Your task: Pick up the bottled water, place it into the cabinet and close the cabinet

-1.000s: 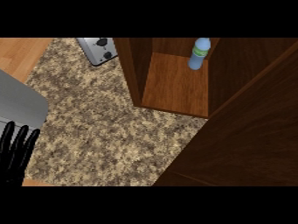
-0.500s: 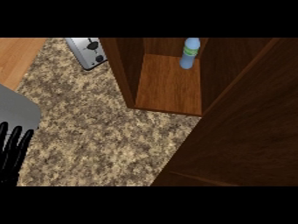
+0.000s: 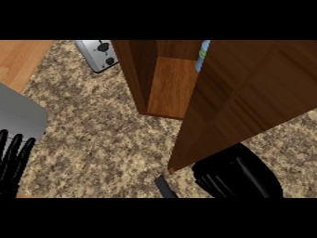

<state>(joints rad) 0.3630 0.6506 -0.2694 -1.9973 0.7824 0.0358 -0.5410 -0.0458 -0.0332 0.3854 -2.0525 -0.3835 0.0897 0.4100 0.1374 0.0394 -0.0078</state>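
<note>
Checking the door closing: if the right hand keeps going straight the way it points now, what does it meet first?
The robot's right hand sits directly below the brown wooden cabinet door, so it would likely meet that door's lower edge first; whether they already touch is unclear.

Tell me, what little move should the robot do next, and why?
Probably keep pushing the cabinet door further shut with the right hand. The bottled water already stands inside the cabinet, just peeking past the door's edge, and the door only partly covers the opening. The left hand rests open at the lower left, not needed.
</note>
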